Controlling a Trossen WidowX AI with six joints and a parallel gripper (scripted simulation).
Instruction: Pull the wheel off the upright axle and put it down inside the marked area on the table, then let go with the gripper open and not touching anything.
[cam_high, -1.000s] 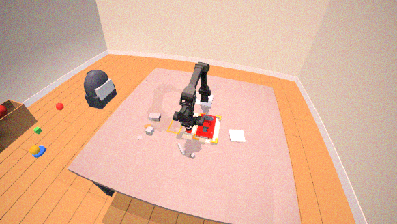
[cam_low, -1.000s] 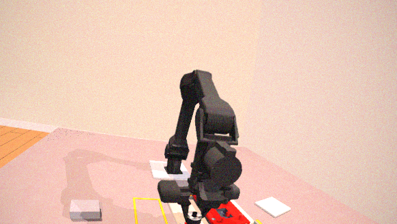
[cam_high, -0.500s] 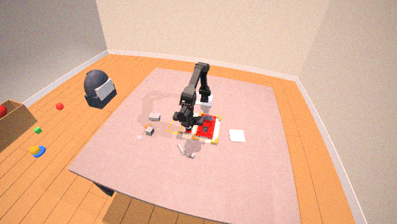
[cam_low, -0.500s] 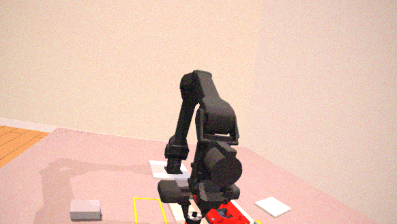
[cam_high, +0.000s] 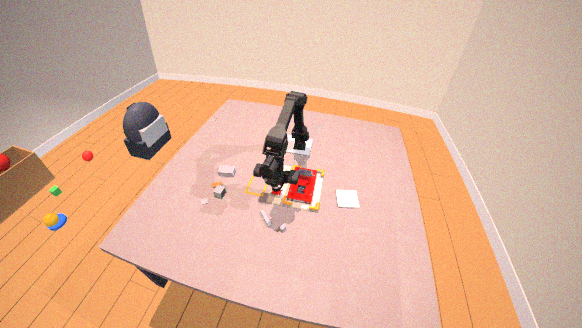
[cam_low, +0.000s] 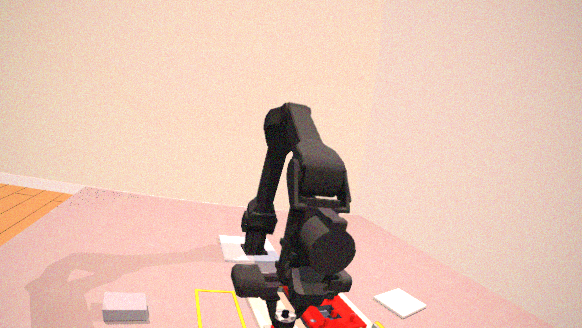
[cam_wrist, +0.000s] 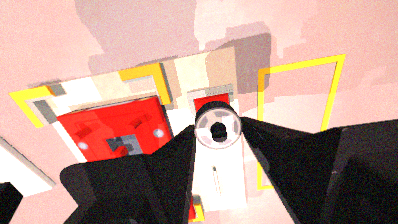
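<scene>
Pink table (cam_high: 350, 260), tool (cam_wrist: 218, 131) clamped on wheel (cam_wrist: 218, 129), red board (cam_wrist: 117, 132) beside, yellow marked area (cam_wrist: 327, 97) nr, white block (cam_high: 226, 170) apart.

One round grey wheel (cam_wrist: 218, 130), one yellow-outlined rectangular marked area (cam_wrist: 299, 110) and one flat white square tile (cam_high: 347, 198) are counted.

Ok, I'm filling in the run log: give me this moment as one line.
phase: gripping | tool: shut on wheel | wheel: over board | marked area: wheel not in it yet
</scene>
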